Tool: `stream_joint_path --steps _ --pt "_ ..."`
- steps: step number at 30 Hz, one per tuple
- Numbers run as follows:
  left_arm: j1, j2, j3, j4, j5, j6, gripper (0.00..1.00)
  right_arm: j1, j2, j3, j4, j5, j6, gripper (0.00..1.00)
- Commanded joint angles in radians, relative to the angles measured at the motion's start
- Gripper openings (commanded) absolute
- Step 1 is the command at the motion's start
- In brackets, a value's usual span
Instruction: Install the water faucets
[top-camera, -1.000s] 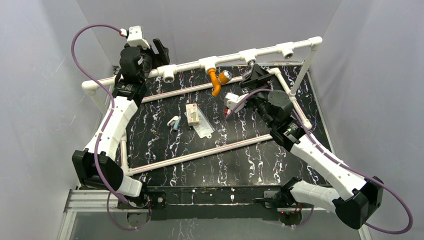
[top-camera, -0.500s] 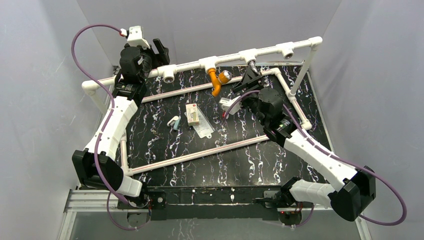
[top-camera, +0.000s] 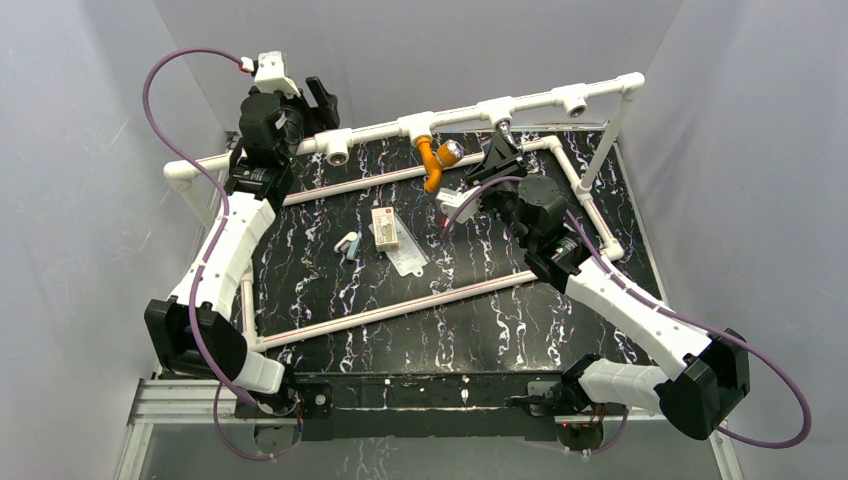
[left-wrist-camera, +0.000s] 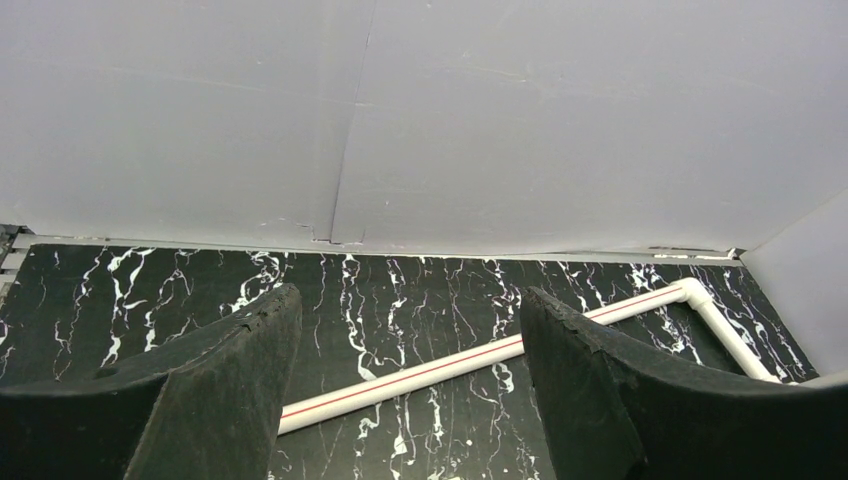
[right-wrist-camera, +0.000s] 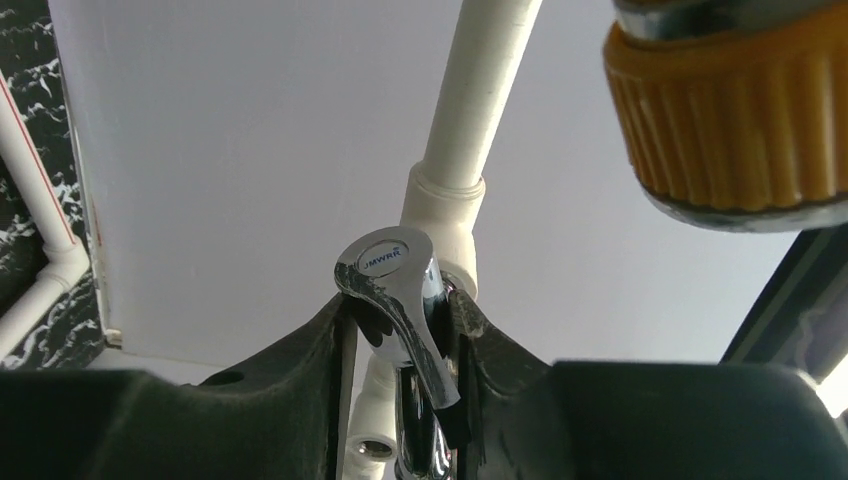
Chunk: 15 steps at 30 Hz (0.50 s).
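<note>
The right arm's black fingers (right-wrist-camera: 305, 350) are clamping the silvery chrome lever-handled faucet (right-wrist-camera: 395, 270), which is sitting up against a tee socket of the white plastic pipe frame (right-wrist-camera: 470, 90) at the back of the black marbled bench (top-camera: 450, 335). The orange plastic faucet (top-camera: 430, 160) is hanging from the neighbouring tee. The left arm's fingers (left-wrist-camera: 230, 370) are standing wide apart, holding nothing, above the bench.

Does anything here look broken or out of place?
Nothing looks damaged or spilled. The orange faucet hangs from the white pipe; the right gripper clamps the chrome faucet. A small box and clear bag lie loose.
</note>
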Motion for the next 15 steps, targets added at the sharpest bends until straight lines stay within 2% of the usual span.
stream_joint_path --steps 1,2,7,15 --pt "0.008 0.096 -0.106 -0.313 0.021 0.005 0.77 -0.006 0.003 0.05 0.065 0.014 0.25 0.05" --pt "0.008 0.096 -0.106 -0.314 0.021 0.005 0.77 -0.006 -0.001 0.049 0.067 0.008 0.289 0.01" --pt "0.008 0.097 -0.107 -0.313 0.017 0.007 0.77 -0.006 -0.019 0.025 0.112 -0.025 0.507 0.01" --pt "0.008 0.097 -0.107 -0.313 0.017 0.007 0.77 -0.012 -0.038 0.038 0.206 -0.027 0.95 0.01"
